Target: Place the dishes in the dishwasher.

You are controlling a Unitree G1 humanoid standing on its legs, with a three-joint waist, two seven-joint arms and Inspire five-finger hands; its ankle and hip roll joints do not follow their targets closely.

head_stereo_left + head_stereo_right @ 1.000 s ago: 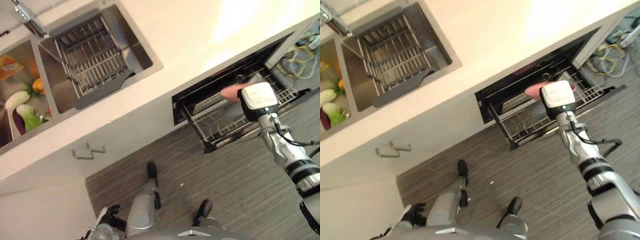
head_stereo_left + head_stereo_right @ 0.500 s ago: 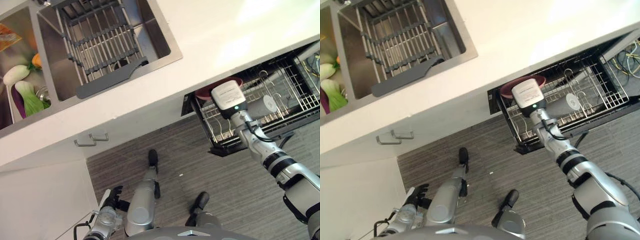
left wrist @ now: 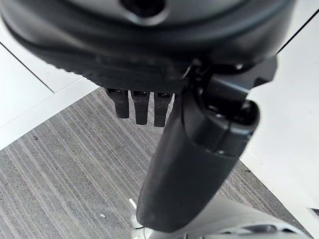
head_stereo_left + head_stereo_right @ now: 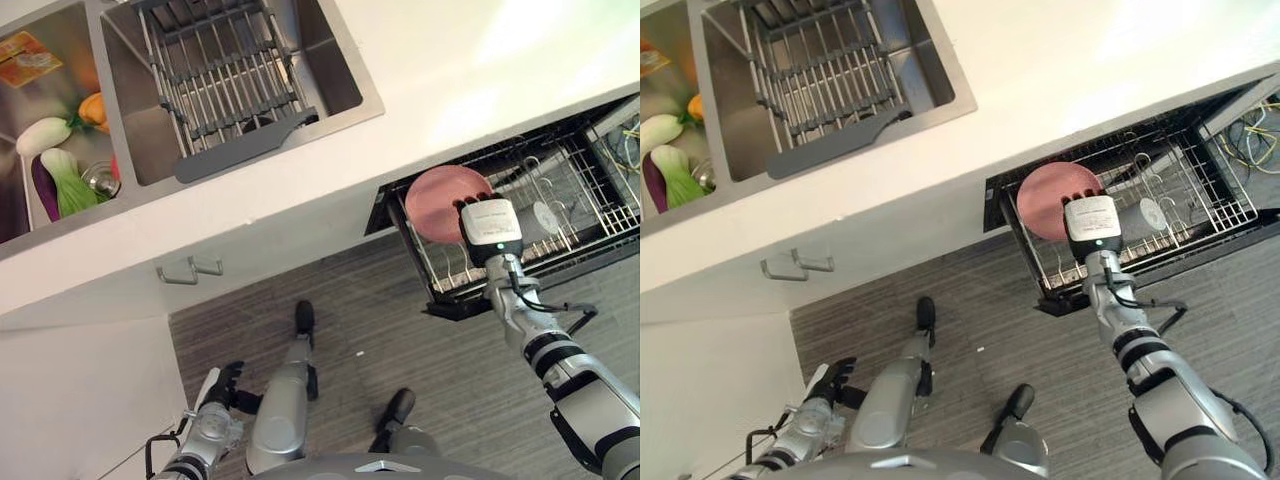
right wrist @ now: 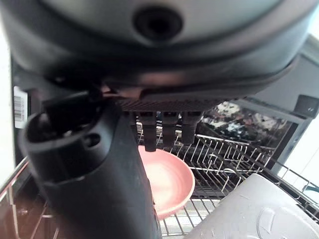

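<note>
One round pink plate (image 4: 443,203) lies in the black wire dishwasher rack (image 4: 575,205) below the white counter (image 4: 420,90). I see my right hand (image 5: 164,128) just above it, fingers straight, holding nothing. My left hand (image 3: 139,104) hangs slack over the striped floor (image 3: 60,169).

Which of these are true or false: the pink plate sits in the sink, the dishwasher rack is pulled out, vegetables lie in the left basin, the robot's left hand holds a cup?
1. The pink plate sits in the sink. False: it rests in the dishwasher rack.
2. The rack is pulled out. True.
3. Vegetables lie in the left basin. True.
4. The left hand holds a cup. False: it hangs low by the floor, holding nothing; the right hand is over the plate.
</note>
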